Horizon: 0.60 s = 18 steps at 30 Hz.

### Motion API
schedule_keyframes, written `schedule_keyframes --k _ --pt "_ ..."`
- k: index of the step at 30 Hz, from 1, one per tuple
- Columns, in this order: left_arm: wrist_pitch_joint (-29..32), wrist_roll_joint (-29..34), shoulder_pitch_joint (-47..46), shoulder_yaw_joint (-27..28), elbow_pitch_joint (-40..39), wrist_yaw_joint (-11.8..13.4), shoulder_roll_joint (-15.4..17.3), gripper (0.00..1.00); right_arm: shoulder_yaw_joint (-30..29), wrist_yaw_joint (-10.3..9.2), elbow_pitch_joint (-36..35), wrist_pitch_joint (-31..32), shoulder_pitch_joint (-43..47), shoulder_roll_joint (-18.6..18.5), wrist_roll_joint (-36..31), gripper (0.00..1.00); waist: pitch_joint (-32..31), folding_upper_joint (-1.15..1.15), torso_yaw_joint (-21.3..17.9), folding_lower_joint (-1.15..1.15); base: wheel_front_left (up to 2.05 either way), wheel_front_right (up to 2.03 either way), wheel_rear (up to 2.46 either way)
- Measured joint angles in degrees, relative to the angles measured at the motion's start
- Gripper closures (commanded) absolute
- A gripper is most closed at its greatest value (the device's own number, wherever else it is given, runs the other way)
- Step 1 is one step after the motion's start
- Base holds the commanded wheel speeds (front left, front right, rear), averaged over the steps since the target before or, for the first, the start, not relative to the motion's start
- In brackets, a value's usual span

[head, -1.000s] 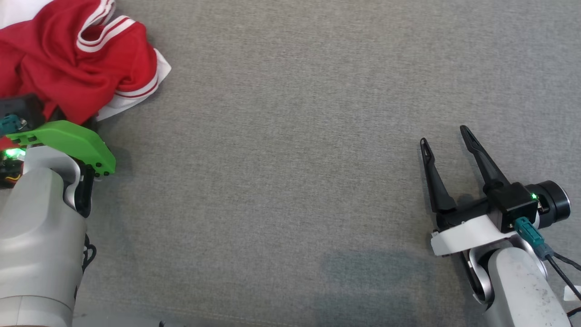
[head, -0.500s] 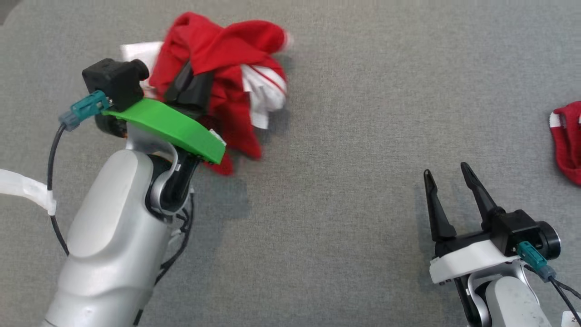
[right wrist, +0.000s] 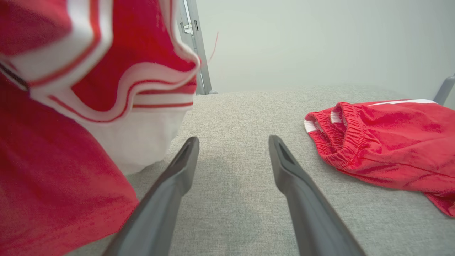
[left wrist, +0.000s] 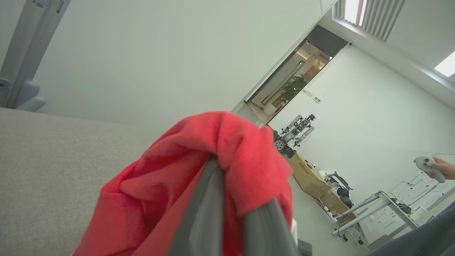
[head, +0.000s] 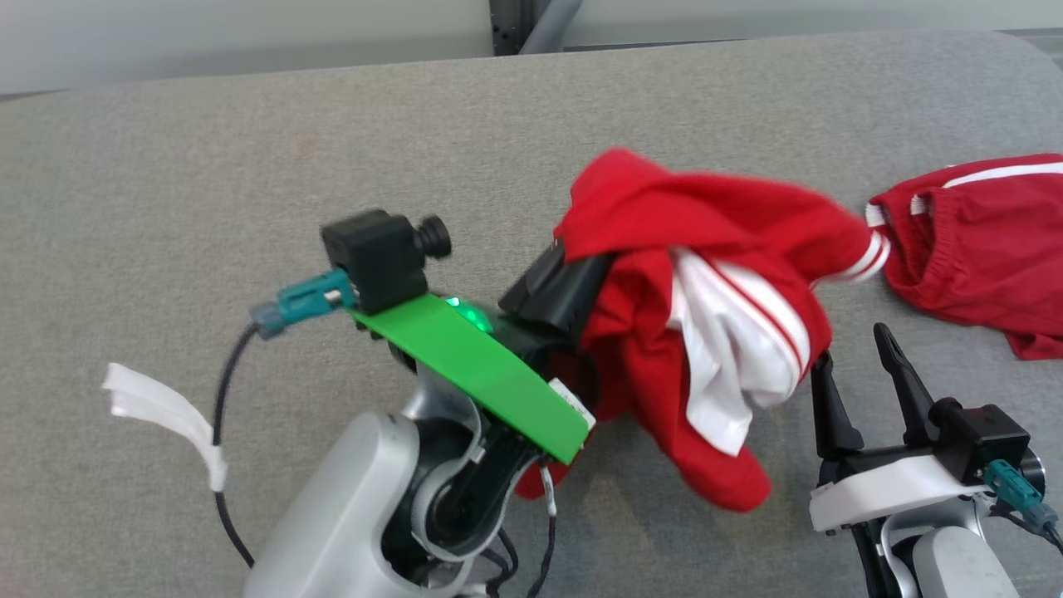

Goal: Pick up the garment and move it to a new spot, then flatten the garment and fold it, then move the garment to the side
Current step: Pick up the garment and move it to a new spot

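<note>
The garment (head: 706, 241) is a crumpled red top with white striped trim. It hangs bunched from my left gripper (head: 573, 278), which is shut on it and holds it above the grey surface (head: 249, 166). In the left wrist view the red cloth (left wrist: 177, 177) wraps over the closed fingers (left wrist: 209, 206) and hides their tips. My right gripper (head: 851, 353) stands open at the lower right, just right of the hanging cloth, with nothing between its fingers. In the right wrist view the garment (right wrist: 53, 160) hangs at the left of the open right gripper (right wrist: 233, 140).
A second red piece with an elastic waistband and white stripes (head: 972, 241) lies on the surface at the right, also (right wrist: 384, 138). The surface's far edge meets a pale wall. In the left wrist view a hand holding a controller (left wrist: 432, 167) shows at the far right, with boxes and desks behind.
My left gripper shut on the garment, lifted it off the surface and carried it right, close to the right gripper. The head camera has shifted too, bringing the second red piece into view.
</note>
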Motion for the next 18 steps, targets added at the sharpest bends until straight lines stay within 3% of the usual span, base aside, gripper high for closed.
schedule_keyframes --k 6,10,14,15,16,17,18 --pt "1.79 1.14 5.03 -3.05 12.09 1.07 2.48 1.00 -0.87 0.00 0.52 0.00 0.93 0.01 1.44 0.00 -0.67 0.00 -3.72 0.00 0.00 0.00 0.00" --pt "0.34 3.96 3.16 -3.75 24.24 -0.12 3.21 1.00 -0.36 0.00 0.96 0.00 0.80 0.01 2.08 0.00 -0.61 0.00 -5.36 0.00 0.00 0.00 0.00" --pt "-0.96 4.37 -0.86 -3.89 34.68 -1.40 1.88 1.00 0.44 0.00 1.27 0.00 0.60 0.03 2.42 0.00 -0.50 0.00 -6.27 0.00 0.00 0.00 0.00" --pt "-1.42 5.08 -1.95 -4.31 37.22 -1.75 1.57 0.63 0.63 0.00 1.33 0.00 0.52 0.02 2.42 0.00 -0.51 0.00 -6.41 0.00 0.00 0.00 0.00" --pt "-1.85 5.35 -3.10 -4.55 39.24 -1.99 1.32 0.63 0.84 0.00 1.36 0.00 0.48 0.02 2.42 0.00 -0.54 0.00 -6.51 0.00 0.00 0.00 0.00" --pt "-2.29 5.79 -4.28 -4.76 41.63 -2.11 1.21 0.51 1.04 0.00 1.41 0.00 0.46 0.02 2.41 0.00 -0.56 0.00 -6.60 0.00 0.00 0.00 0.00" --pt "-3.22 6.64 -5.45 -5.24 43.76 -2.14 1.16 0.08 1.13 0.00 1.43 0.00 0.41 0.03 2.38 0.00 -0.55 0.00 -6.65 0.00 0.00 0.00 0.00"
